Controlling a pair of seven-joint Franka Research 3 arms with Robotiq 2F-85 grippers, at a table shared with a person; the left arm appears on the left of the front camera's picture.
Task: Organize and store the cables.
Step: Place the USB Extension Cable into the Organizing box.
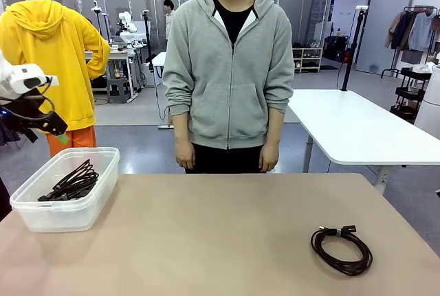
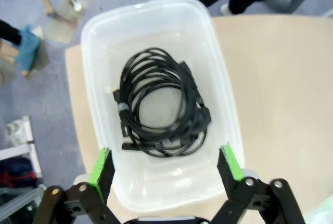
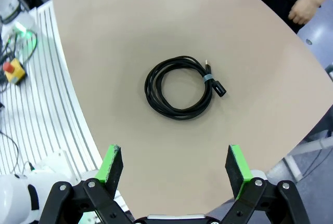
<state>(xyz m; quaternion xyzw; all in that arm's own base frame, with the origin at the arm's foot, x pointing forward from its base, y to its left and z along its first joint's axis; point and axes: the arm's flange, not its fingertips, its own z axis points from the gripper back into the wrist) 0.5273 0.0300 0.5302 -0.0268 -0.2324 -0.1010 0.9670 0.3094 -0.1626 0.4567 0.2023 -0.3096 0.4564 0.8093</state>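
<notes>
Left gripper (image 2: 164, 155): fingers were spread wide apart, with nothing between the green pads. It hung above the clear plastic container (image 1: 62, 215), looking down into it at a slant. In the front view it sat at about 10 o'clock of the picture, above the box and clear of its rim.

Right gripper (image 3: 173, 154): fingers were likewise wide apart and empty. It was held high over the table (image 1: 206, 241), well apart from the loose cable (image 3: 152, 88) below it.

Stored cables (image 2: 191, 107): black cords were wound into round coils and lay flat on the floor of the container, stacked on one another. How many coils there were could not be told. In the left wrist view the plug ends showed at about 3 o'clock and 7 o'clock of the bundle.

Loose cable: a single black coil lay flat on the bare tabletop, at about 4 o'clock of the table in the front view. Nothing touched it. In the right wrist view a band bound it and its plug end stuck out at about 2 to 3 o'clock of the ring.

Container: it was a translucent rectangular tub with no lid on, standing at about 9 o'clock of the table, near the left edge and well apart from the loose cable.

Person (image 1: 230, 76): the person stood at 12 o'clock, behind the far edge of the table, in a grey zip hoodie. Both hands (image 1: 184, 153) hung at the sides, off the table, and held nothing.
</notes>
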